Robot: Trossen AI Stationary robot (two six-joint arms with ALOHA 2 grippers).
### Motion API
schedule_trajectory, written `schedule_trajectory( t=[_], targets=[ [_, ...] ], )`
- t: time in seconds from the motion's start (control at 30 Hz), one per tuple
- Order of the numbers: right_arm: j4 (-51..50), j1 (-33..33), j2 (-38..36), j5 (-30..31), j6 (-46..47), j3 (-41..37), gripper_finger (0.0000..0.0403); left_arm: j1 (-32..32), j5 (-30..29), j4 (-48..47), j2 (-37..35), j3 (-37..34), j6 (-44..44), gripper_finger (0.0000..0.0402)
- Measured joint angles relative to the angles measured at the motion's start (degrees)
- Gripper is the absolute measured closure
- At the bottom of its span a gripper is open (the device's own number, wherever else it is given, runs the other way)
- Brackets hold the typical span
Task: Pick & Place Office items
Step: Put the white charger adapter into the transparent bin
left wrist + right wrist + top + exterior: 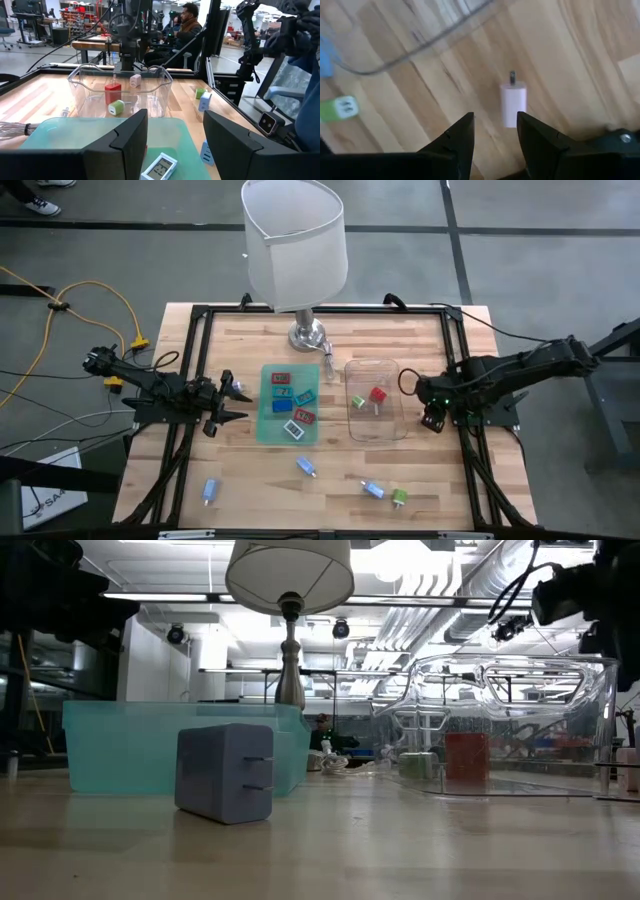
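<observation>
Several flat red, teal and blue pieces lie in the green bin (288,402). A red piece (378,394) and a green piece (358,402) sit in the clear tray (375,430). Light blue pieces (306,467) (210,490) (372,489) and a green one (399,498) lie on the wood near the near edge. My left gripper (235,402) (175,145) is open, level, at the bin's left edge. My right gripper (432,420) (495,120) is open and points down, right of the tray, above a pink plug piece (512,102) lying flat on the table.
A lamp with a white shade (298,245) stands on its metal base (308,335) at the far edge, behind the bin and tray. A black frame (200,315) borders the table. Bare wood shows left of the bin. A person (189,15) sits beyond the table.
</observation>
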Motion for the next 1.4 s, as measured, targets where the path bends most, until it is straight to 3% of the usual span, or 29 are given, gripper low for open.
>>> schedule_trajectory(
  t=[0.27, 0.67, 0.87, 1.4],
  targets=[
    [-0.5, 3.0, -0.1, 3.0, -4.0, -1.0, 0.0261, 0.0, 0.0, 0.0, 0.0, 0.0, 0.0, 0.0216],
    [-1.2, 5.5, 1.0, 5.7, -1.4, -1.7, 0.0186, 0.0, 0.0, 0.0, 0.0, 0.0, 0.0, 0.0216],
    [0.8, 5.4, 3.5, 5.8, 3.6, -4.6, 0.0187, 0.0, 0.0, 0.0, 0.0, 0.0, 0.0, 0.0216],
    [8.1, 5.6, 9.0, 3.9, 3.9, -9.3, 0.0190, 0.0, 0.0, 0.0, 0.0, 0.0, 0.0, 0.0216]
  ],
)
